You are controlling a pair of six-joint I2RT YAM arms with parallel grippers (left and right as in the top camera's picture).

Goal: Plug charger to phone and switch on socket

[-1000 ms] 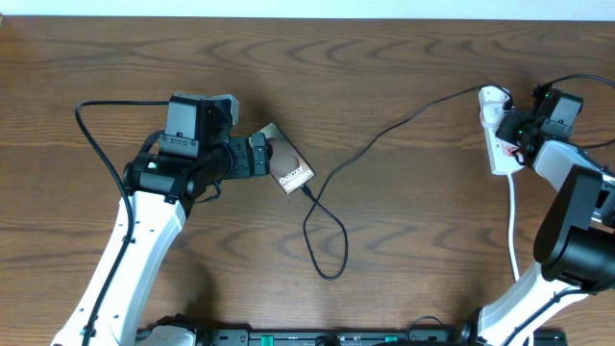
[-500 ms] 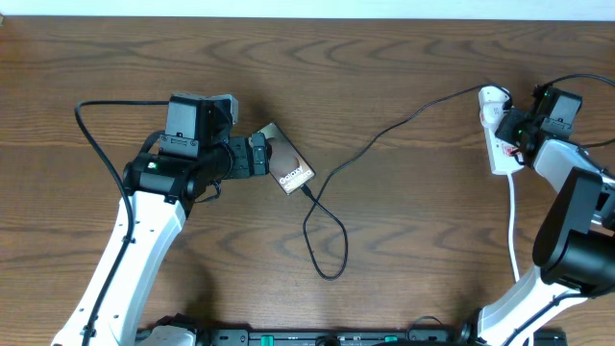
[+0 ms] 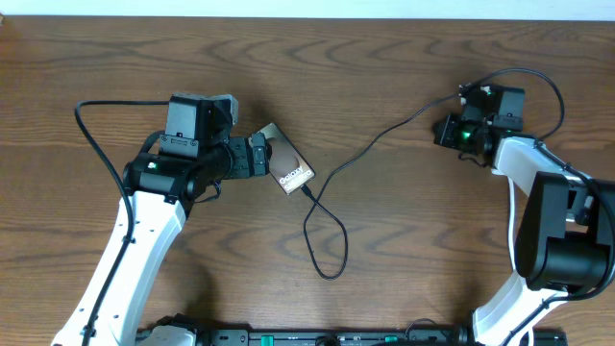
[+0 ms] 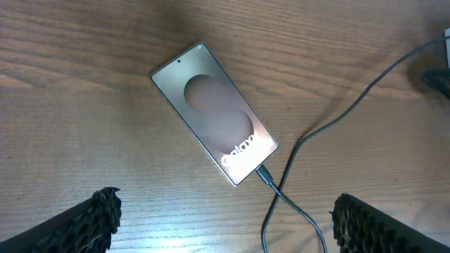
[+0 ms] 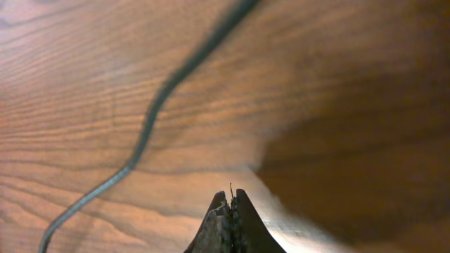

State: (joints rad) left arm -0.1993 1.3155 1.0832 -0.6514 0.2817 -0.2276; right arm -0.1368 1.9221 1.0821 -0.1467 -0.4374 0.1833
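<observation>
The phone lies tilted on the wooden table, screen up, and also shows in the left wrist view. The charger cable runs from the right side, loops near the front, and its plug tip sits in the phone's lower end. My left gripper is open and empty just left of the phone; its jaws stand wide apart in the left wrist view. My right gripper is shut and empty, low over the table beside the cable. The socket is hidden under my right wrist.
The cable forms a loose loop in front of the phone. The left arm's own black cable arcs out at the far left. The table's back edge meets a white wall.
My right gripper has swung left and forward off the socket and now covers where it lay. The left arm, phone and cable loop have not moved.
</observation>
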